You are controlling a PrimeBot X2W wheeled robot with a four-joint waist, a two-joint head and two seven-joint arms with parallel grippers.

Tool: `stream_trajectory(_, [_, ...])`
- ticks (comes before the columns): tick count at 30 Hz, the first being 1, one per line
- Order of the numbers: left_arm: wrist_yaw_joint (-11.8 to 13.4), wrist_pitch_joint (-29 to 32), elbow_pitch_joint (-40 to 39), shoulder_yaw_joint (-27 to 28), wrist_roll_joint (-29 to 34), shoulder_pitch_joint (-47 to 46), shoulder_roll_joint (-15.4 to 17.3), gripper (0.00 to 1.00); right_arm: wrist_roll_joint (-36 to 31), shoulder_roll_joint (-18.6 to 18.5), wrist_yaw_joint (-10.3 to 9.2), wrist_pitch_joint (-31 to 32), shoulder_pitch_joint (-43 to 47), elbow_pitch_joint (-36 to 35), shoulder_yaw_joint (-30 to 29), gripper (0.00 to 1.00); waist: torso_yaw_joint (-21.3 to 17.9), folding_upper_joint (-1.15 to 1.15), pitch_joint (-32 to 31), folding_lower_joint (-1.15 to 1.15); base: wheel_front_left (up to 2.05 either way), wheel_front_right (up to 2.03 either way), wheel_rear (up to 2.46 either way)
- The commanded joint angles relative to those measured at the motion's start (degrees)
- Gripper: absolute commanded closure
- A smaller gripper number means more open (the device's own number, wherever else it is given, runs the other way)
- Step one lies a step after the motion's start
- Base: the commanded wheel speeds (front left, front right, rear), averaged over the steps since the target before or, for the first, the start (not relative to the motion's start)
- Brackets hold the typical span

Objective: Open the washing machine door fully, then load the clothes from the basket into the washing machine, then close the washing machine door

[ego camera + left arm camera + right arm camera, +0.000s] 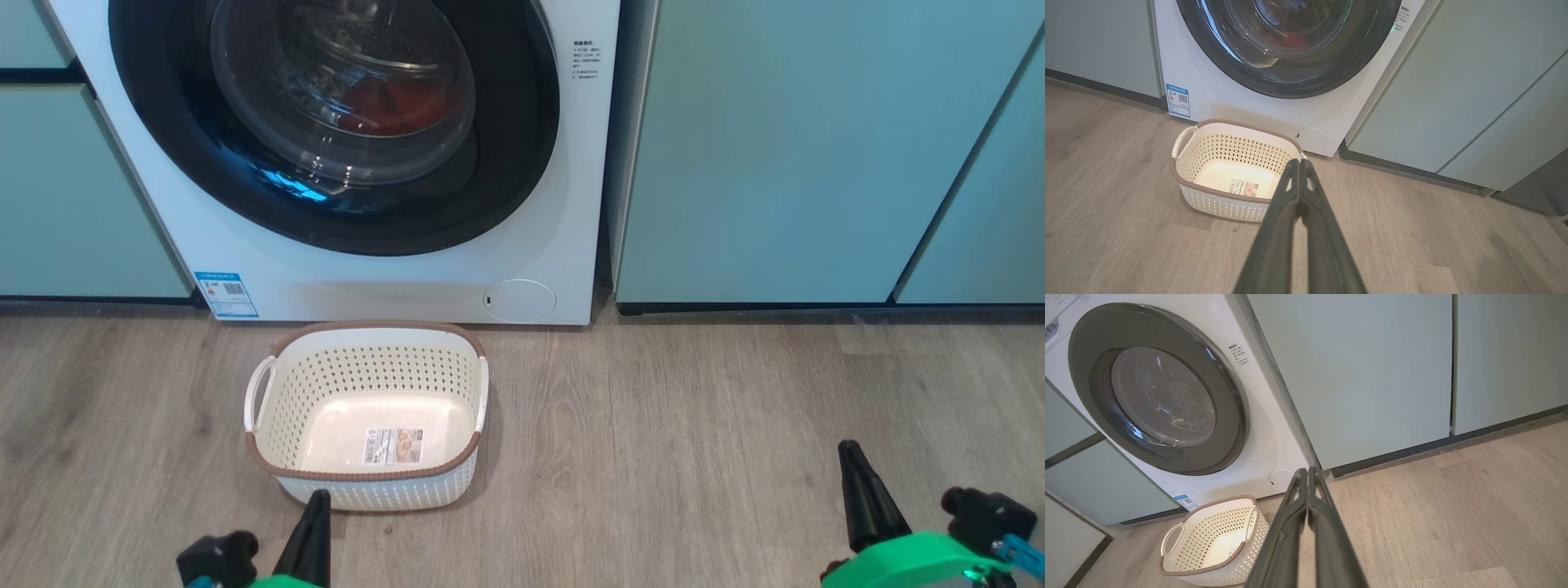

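- While the round black-rimmed glass door [514,163] sits shut on the white washing machine [367,286], red fabric clothes [392,106] lie behind the glass.
- The cream perforated plastic basket [367,327] stands just before the machine.
- Left gripper [1299,161] and right gripper [1307,470]: fingers pressed together, gripping nothing.

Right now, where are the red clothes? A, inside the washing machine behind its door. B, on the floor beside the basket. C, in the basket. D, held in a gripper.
A: the red clothes show through the glass of the closed washing machine door, and the basket has just its paper sticker at the bottom.
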Motion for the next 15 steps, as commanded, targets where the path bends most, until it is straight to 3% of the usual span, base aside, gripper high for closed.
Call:
stream_trajectory(1, [-0.5,0.6,-1.7,1.0,-1.9,-3.0,0.1,1.00,2.1,-0.2,0.00,0.4,-3.1,-2.2,-0.1,1.00,0.0,0.00,0.1,0.00,0.00,0.00,0.00])
stream_trajectory(15, [-1.3,2.7,-1.5,2.4,-10.1,-4.5,0.2,1.00,10.1,-0.2,-0.01,2.6,-4.2,-2.4,-0.3,1.00,-0.1,0.00,0.8,0.00,0.00,0.00,0.00])
